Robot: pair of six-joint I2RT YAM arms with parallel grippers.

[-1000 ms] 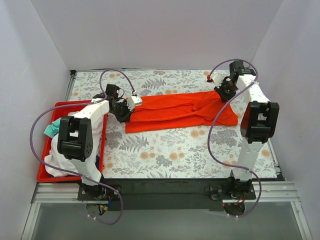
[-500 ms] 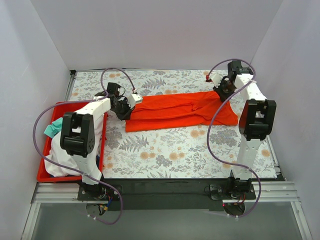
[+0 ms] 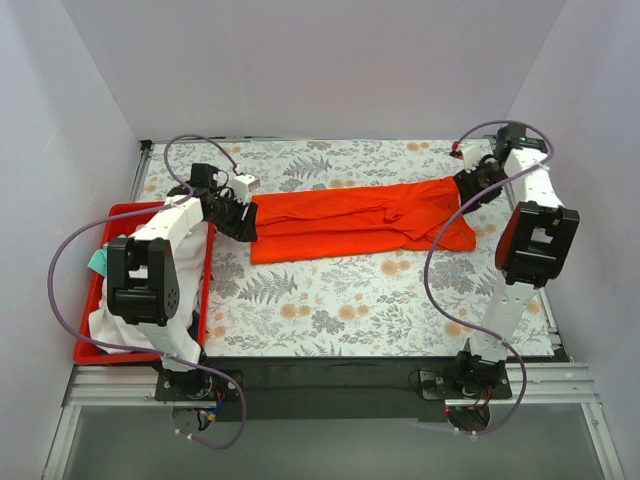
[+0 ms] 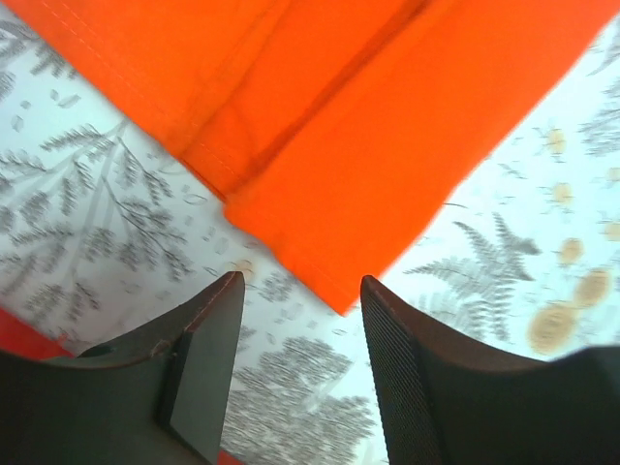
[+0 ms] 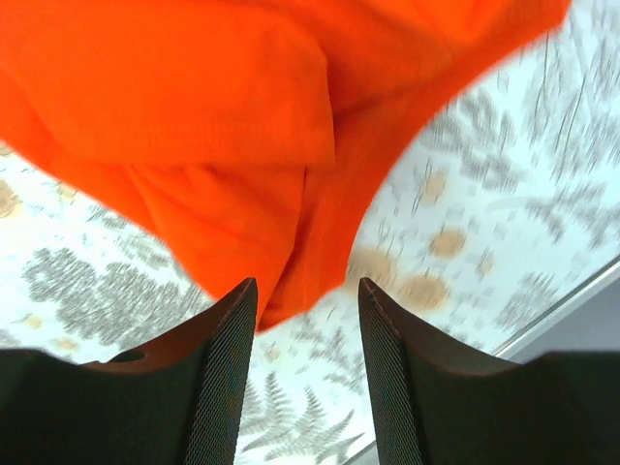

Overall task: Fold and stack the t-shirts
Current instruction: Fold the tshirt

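Floral table (image 3: pixel 330 310) carries the orange shirt (image 3: pixel 350 220), folded into a long band stretching between the two hands. Left hand (image 4: pixel 300 291) gapes empty, a shirt corner just ahead of it; right hand (image 5: pixel 305 291) gapes empty over the opposite end. Likely step: the crosswise fold. Next, each hand must pinch its end.

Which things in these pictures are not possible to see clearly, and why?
- Top view: the left arm covers much of the bin, so the shirts inside cannot be counted.
- Right wrist view: the orange shirt is blurred; which part lies before the right gripper is unclear.
- Left wrist view: the frame edges cut off the shirt; folds hide its lower layers.
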